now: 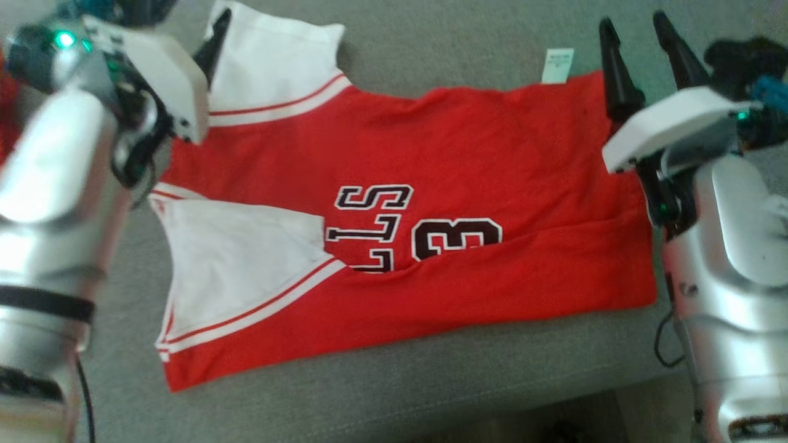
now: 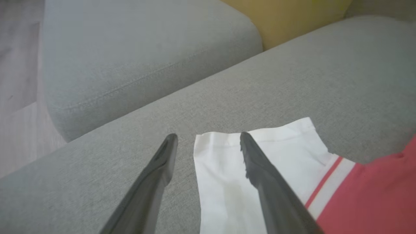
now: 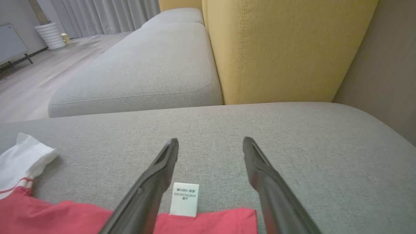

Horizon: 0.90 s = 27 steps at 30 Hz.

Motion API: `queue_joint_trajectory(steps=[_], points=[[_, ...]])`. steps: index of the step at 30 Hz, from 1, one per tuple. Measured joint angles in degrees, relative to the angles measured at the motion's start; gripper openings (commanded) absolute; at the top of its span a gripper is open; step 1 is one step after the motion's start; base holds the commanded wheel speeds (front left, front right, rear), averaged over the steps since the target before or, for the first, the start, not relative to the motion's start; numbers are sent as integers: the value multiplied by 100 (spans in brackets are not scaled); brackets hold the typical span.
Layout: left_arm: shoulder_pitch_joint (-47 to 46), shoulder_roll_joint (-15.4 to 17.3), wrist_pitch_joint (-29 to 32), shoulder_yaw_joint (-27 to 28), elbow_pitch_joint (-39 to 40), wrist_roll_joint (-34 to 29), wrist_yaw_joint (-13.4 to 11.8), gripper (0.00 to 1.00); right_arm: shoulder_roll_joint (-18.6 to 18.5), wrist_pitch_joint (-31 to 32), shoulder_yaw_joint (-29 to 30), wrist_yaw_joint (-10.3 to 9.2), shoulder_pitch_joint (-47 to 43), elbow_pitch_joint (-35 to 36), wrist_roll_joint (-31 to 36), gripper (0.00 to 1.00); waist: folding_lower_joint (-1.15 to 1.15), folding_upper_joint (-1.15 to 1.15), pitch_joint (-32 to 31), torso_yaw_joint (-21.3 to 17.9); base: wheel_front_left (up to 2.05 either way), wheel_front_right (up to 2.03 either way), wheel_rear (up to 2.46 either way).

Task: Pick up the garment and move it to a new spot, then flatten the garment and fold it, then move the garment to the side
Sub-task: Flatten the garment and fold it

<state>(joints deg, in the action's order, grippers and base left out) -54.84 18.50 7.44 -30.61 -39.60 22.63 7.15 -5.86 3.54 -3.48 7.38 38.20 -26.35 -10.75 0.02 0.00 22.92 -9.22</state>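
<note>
The garment (image 1: 462,154) is a red jersey with white sleeves and black lettering, lying flat across the grey sofa seat (image 1: 431,49). Its near edge is folded up over part of the lettering, and one white sleeve (image 1: 240,258) lies folded in over the body. My left gripper (image 2: 208,136) hovers open above the far white sleeve (image 2: 227,182), one finger over the cloth and one over bare cushion. My right gripper (image 1: 634,21) stands open at the garment's far right corner, straddling the white care label (image 3: 184,199) at the red hem (image 3: 211,224). Neither holds anything.
The seat's front edge (image 1: 492,394) runs along the bottom of the head view, with floor below it. A yellow backrest (image 3: 286,48) rises behind the seat, and a second grey cushion (image 3: 146,71) adjoins it. Something red (image 1: 5,111) shows at the far left edge.
</note>
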Motion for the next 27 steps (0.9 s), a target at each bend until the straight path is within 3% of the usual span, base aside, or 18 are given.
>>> queue_joint_trajectory(steps=[5,9,24,25,26,27], points=[[-588,461,578,-849,-294,560,1,100,14,-1,-219,0,344,-132,1,100,0,0,321,-256,0,0,0],[-809,768,660,-1419,-474,714,36,100,36,-9,-348,0,470,-234,-1,100,-1,0,467,-436,0,0,0],[-1477,946,409,-2276,-1132,1351,42,100,48,-125,-487,0,619,-406,-94,100,-2,0,694,-721,0,0,0],[-1514,943,425,-2302,-1178,1439,42,73,49,-131,-488,0,619,-423,-94,100,-1,0,705,-731,0,0,0],[-1533,938,475,-2340,-1198,1541,42,0,47,-131,-486,0,619,-436,-94,100,-1,0,712,-735,0,0,0],[-1540,931,517,-2399,-1192,1668,42,0,46,-136,-480,0,619,-446,-94,100,-2,0,715,-732,0,0,0]])
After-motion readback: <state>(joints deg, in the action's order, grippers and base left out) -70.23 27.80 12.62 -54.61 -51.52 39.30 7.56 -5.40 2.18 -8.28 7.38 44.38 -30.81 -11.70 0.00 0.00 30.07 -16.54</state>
